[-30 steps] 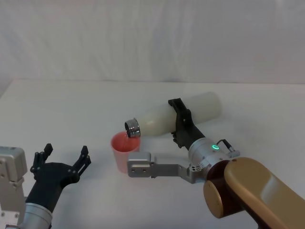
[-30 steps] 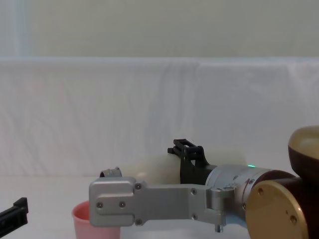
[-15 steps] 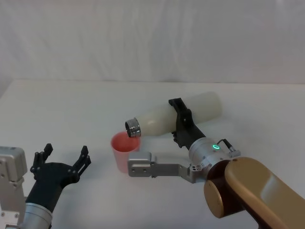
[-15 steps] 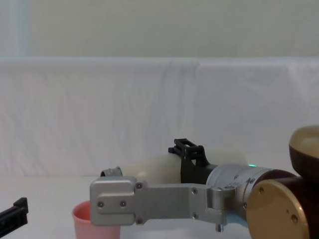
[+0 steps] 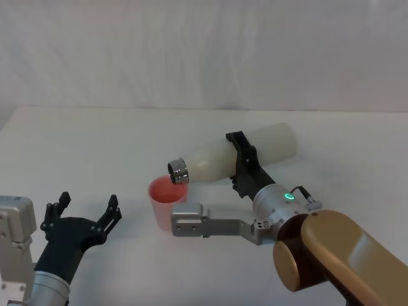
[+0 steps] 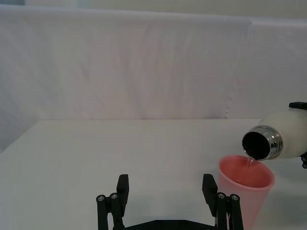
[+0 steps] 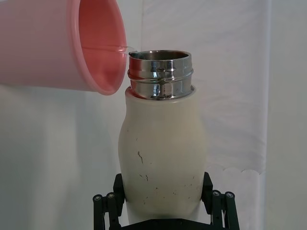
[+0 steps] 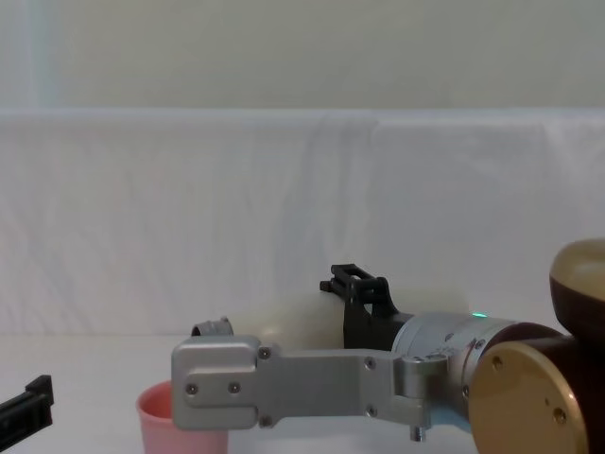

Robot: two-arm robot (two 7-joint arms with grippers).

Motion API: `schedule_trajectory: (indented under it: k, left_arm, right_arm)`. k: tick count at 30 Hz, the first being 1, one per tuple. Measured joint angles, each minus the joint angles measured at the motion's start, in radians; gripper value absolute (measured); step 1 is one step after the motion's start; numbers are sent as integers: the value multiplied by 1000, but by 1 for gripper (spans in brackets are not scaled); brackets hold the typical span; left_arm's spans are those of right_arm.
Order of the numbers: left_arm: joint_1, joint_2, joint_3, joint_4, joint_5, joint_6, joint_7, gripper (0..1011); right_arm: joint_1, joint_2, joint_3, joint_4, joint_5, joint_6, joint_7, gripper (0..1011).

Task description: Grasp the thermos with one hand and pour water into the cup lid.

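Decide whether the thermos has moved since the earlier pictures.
No. The thermos keeps its tilt, with its neck over the cup lid as before.

thermos: matt cream-white body with small dark scuffs, neck of shiny polished metal | cup lid: smooth salmon-pink plastic, slightly glossy | tabletop: matt white, smooth | backdrop: white cloth, softly wrinkled | right arm bracket: dull grey metal

A plain white tabletop spreads across the scene, and a creased white cloth backdrop hangs behind it at twelve o'clock.
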Motion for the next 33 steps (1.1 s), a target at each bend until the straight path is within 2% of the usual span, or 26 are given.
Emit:
schedule_trajectory:
  k: [33]
  left_arm:
    - [0,0,0,0,0,0,0,1001]
  right_arm:
    - [5,3,-5,-2,-6,0,8,951]
